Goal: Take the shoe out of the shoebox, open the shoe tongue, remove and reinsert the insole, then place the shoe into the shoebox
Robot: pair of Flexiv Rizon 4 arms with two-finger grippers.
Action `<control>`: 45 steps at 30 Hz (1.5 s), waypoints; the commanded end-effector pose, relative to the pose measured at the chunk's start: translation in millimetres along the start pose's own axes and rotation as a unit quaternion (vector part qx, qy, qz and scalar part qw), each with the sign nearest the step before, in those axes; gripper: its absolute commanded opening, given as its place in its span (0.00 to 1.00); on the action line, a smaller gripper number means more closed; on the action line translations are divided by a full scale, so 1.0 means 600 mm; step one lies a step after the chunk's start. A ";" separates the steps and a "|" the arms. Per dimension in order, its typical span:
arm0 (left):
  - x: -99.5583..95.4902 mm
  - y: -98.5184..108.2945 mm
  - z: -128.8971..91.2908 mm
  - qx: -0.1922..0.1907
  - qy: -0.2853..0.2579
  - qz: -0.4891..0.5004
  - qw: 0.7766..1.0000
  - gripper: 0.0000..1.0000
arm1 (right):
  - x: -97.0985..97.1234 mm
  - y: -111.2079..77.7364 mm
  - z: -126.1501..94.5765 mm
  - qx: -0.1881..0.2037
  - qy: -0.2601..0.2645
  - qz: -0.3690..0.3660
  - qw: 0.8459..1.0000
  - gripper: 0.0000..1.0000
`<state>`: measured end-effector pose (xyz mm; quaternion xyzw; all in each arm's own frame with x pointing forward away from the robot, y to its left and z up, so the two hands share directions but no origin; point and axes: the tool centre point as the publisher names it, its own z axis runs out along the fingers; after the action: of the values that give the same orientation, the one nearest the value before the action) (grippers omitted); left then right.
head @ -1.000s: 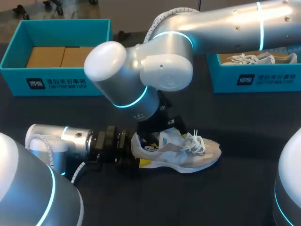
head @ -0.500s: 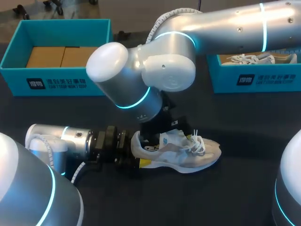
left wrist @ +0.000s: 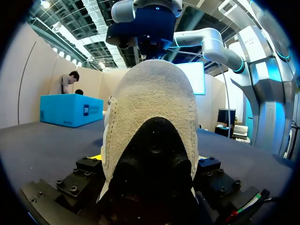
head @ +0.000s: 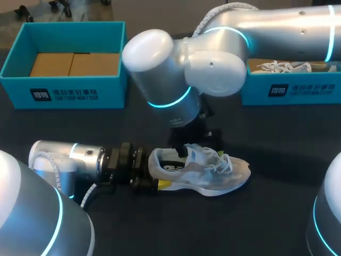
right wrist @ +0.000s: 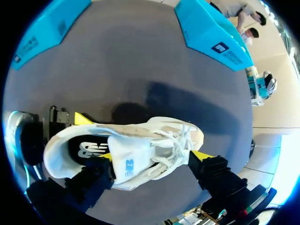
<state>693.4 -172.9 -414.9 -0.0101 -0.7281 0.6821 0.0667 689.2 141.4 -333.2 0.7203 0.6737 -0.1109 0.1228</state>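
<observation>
Here the left pincer (head: 155,172) clasps the shoe (head: 218,173) by its heel.

Robot lab bench — dark matte table (head: 277,224), two silver arms with glowing cyan rings, left arm (head: 69,157) entering from 8 o'clock, right arm (head: 287,26) from 1 o'clock, open teal shoebox (head: 106,95) at 10 o'clock, second teal shoebox (head: 314,90) at 2 o'clock.

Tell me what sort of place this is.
Probably a robot lab or demo cell: dark table, two teal shoeboxes at its far side, a shoe held at the heel by the left pincer.
</observation>
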 end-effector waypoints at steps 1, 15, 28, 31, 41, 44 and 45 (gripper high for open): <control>0.002 0.000 0.001 0.001 -0.002 0.000 1.000 0.00 | 0.002 -0.011 -0.001 -0.008 0.027 0.243 0.970 0.71; 0.002 0.000 0.001 0.001 -0.002 0.000 1.000 0.00 | 0.015 -0.025 -0.027 -0.009 0.067 0.218 0.974 0.20; 0.002 0.000 0.001 0.001 -0.002 0.000 1.000 0.00 | -0.056 -0.019 -0.011 0.013 0.205 0.203 0.957 0.00; 0.002 0.000 0.001 0.001 -0.002 0.000 1.000 0.00 | -0.074 -0.016 0.000 0.012 0.237 0.202 0.950 0.00; 0.002 0.000 0.001 0.001 -0.002 0.000 1.000 0.00 | -0.109 -0.012 0.024 0.023 0.267 0.208 0.941 0.00; 0.002 0.000 0.001 0.001 -0.002 0.000 1.000 0.00 | -0.113 -0.012 0.031 0.029 0.273 0.205 0.939 0.00; 0.002 0.000 0.001 0.001 -0.002 0.000 1.000 0.00 | -0.114 -0.011 0.034 0.029 0.275 0.203 0.939 0.00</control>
<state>693.5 -173.0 -414.8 -0.0099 -0.7280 0.6822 0.0667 680.2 80.7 -326.1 0.8536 0.5198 0.0282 -0.0209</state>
